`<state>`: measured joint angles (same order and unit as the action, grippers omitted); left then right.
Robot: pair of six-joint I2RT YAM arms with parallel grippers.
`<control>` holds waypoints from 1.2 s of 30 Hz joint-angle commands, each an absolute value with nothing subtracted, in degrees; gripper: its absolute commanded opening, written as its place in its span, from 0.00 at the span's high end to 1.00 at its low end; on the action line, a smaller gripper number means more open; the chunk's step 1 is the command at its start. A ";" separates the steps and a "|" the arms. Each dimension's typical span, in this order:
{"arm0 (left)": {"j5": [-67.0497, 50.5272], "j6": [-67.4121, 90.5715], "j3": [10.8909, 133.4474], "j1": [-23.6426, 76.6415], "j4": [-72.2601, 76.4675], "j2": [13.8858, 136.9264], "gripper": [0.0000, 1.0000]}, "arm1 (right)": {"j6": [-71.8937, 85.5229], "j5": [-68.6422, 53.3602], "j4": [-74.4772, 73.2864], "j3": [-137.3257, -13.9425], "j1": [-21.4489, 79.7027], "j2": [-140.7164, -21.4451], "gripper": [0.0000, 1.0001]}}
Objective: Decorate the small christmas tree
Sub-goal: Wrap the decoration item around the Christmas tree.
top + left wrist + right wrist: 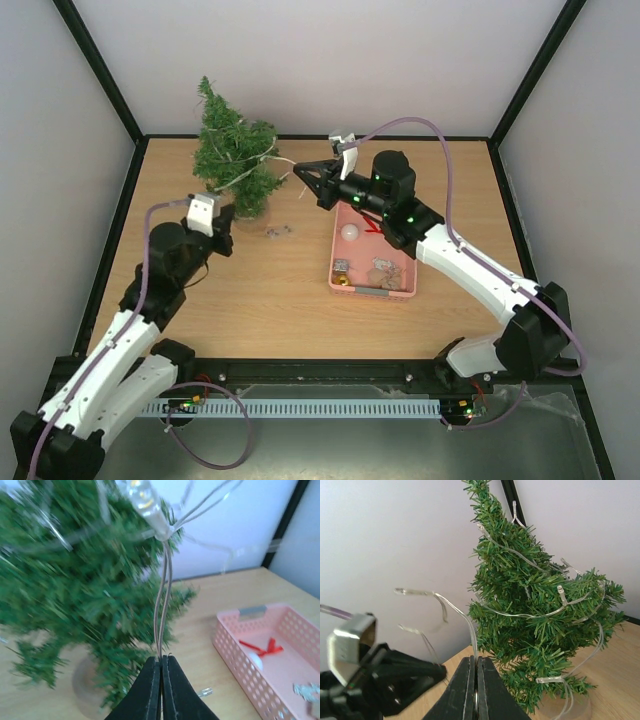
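Observation:
The small christmas tree [233,150] stands at the back left of the table on a round clear base, with a clear light string [262,153] wound through its branches. It also shows in the right wrist view [535,605] and, blurred, in the left wrist view [70,590]. My left gripper [222,222] is at the tree's near side, shut on the string's thin wires [162,610]. My right gripper [298,175] is just right of the tree, shut on another stretch of the string [467,620].
A pink plastic basket [405,290] lies right of centre, holding a white ball [349,232], a red bow [374,226] and small ornaments. A bit of the clear light string lies on the wood between tree and basket. Walls enclose the table.

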<state>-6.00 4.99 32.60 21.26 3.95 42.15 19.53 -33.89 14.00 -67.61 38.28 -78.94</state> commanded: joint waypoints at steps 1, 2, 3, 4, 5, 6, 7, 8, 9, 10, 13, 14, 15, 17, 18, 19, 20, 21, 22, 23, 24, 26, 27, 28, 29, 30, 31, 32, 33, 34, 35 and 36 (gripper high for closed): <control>3.41 3.86 37.73 21.43 -2.05 38.31 0.98 | 18.09 -35.83 18.06 -67.05 39.02 -80.89 0.98; 4.90 3.46 38.37 21.40 -2.44 37.67 0.98 | 17.50 -35.95 18.18 -67.20 39.23 -81.58 0.98; 6.58 2.98 38.95 21.43 -2.79 37.20 0.98 | 16.70 -36.10 18.27 -67.44 39.58 -82.20 0.98; 8.33 2.31 39.59 21.40 -3.12 36.91 0.98 | 15.75 -36.20 18.24 -67.87 39.87 -82.93 0.98; 10.02 1.83 40.15 21.41 -3.42 36.61 0.97 | 14.85 -36.21 17.95 -68.31 40.17 -83.69 0.98; 11.50 1.24 40.55 21.36 -3.65 36.43 0.98 | 13.86 -36.36 17.55 -68.93 40.41 -84.44 0.98; 12.72 0.70 41.03 21.36 -3.83 36.23 0.98 | 12.99 -36.42 17.12 -69.39 40.65 -85.17 0.98; 13.83 0.43 41.42 21.36 -4.01 36.07 0.98 | 12.15 -36.30 16.99 -69.83 40.72 -85.74 0.98; 14.79 0.17 41.85 21.36 -4.11 35.96 0.98 | 11.62 -36.17 17.02 -70.13 40.73 -86.30 0.98; 15.33 -0.02 42.22 21.36 -4.19 35.87 0.98 | 11.00 -36.16 17.07 -70.48 40.77 -86.90 0.98; 18.05 -1.49 43.25 21.28 -4.31 35.92 0.98 | 8.57 -36.59 17.52 -71.26 40.92 -88.84 0.98; 19.13 -2.61 43.57 21.20 -4.19 36.12 0.98 | 7.59 -36.69 17.19 -71.94 41.03 -89.49 0.98; 19.94 -3.46 43.96 21.00 -4.03 36.40 0.98 | 6.78 -36.92 16.96 -72.55 41.04 -90.11 0.98; 20.91 -4.48 44.99 20.03 -3.72 37.19 0.98 | 5.38 -36.97 17.11 -73.78 41.28 -90.98 0.98; 20.80 -4.68 45.78 19.31 -3.62 37.74 0.98 | 4.86 -36.79 17.44 -74.31 41.49 -91.32 0.98; 20.30 -4.68 46.42 18.37 -3.48 38.25 0.98 | 4.44 -36.68 17.88 -74.78 41.68 -91.57 0.98; 19.62 -4.66 47.07 17.36 -3.22 38.83 0.98 | 4.03 -36.50 18.46 -75.18 42.04 -91.70 0.98; 18.84 -4.56 47.68 16.14 -3.04 39.31 0.98 | 3.51 -36.29 19.00 -75.56 42.32 -91.86 0.98; 17.98 -4.27 48.43 14.77 -2.97 39.97 0.98 | 2.81 -36.29 19.69 -75.89 42.69 -92.01 0.98; 16.91 -3.96 49.62 13.27 -3.05 40.76 0.98 | 1.83 -36.29 20.24 -76.31 42.99 -92.14 0.98; 15.44 -3.51 50.52 11.65 -3.19 41.19 0.98 | 0.75 -36.18 20.38 -76.70 43.46 -92.36 0.98; 13.13 -2.67 52.25 9.19 -3.41 41.79 0.98 | -2.06 -35.80 20.12 -77.68 44.70 -92.53 0.98; 12.62 -2.35 52.97 8.54 -3.38 42.01 0.98 | -3.56 -35.47 20.03 -78.05 45.34 -92.59 0.98; 12.42 -2.14 53.54 8.09 -3.36 42.27 0.98 | -4.74 -35.04 19.93 -78.53 46.01 -92.76 0.98; 12.40 -2.03 53.93 7.97 -3.42 42.41 0.98 | -5.84 -34.64 19.90 -78.93 46.58 -92.99 0.98; 12.46 -1.97 54.17 7.81 -3.43 42.62 0.98 | -6.43 -34.33 19.91 -79.45 47.00 -93.53 0.98; 12.62 -1.94 54.29 7.71 -3.35 42.79 0.98 | -6.88 -34.03 19.94 -79.98 47.36 -94.09 0.98; 12.96 -1.87 54.31 7.54 -3.22 42.92 0.98 | -7.20 -33.66 20.00 -80.45 47.68 -94.72 0.98; 13.11 -1.85 54.21 7.41 -3.13 42.91 0.98 | -7.35 -33.31 20.23 -80.87 47.97 -95.37 0.98; 13.26 -1.87 54.15 7.19 -3.02 42.97 0.98 | -7.46 -33.04 20.36 -81.29 48.25 -96.20 0.98; 13.32 -1.91 54.02 6.99 -2.93 42.99 0.98 | -7.55 -32.85 20.44 -81.70 48.52 -96.74 0.98; 13.54 -2.01 53.85 6.76 -2.76 43.00 0.98 | -7.62 -32.74 20.54 -81.94 48.78 -97.30 0.98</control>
<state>13.47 -2.35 52.97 7.68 -4.27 42.65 -4.93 -34.44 18.35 -79.70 47.92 -94.54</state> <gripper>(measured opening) 0.027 0.017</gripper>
